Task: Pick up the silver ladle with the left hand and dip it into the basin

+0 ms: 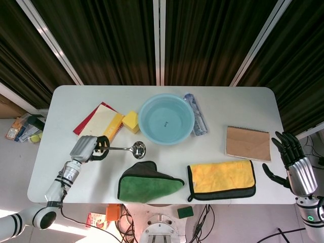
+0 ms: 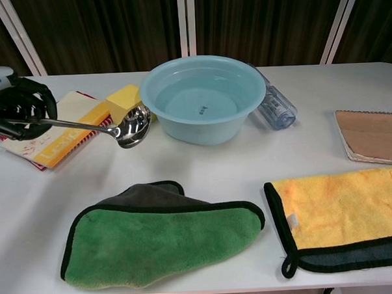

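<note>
My left hand (image 1: 89, 149) (image 2: 15, 110) grips the handle of the silver ladle (image 1: 132, 148) (image 2: 130, 126) at the left side of the table. The ladle hangs in the air, its bowl pointing right, just left of the light blue basin (image 1: 166, 119) (image 2: 204, 98) and in front of the yellow block (image 1: 131, 121) (image 2: 121, 100). The basin holds clear water. My right hand (image 1: 296, 169) is open off the table's right edge and holds nothing; only the head view shows it.
A red and yellow booklet (image 1: 98, 124) (image 2: 62, 129) lies behind my left hand. A green cloth (image 1: 147, 183) (image 2: 161, 234) and a yellow cloth (image 1: 221, 177) (image 2: 345, 212) lie along the front edge. A clear bottle (image 1: 196, 116) (image 2: 274, 107) lies right of the basin, a brown notebook (image 1: 248, 143) (image 2: 371, 135) further right.
</note>
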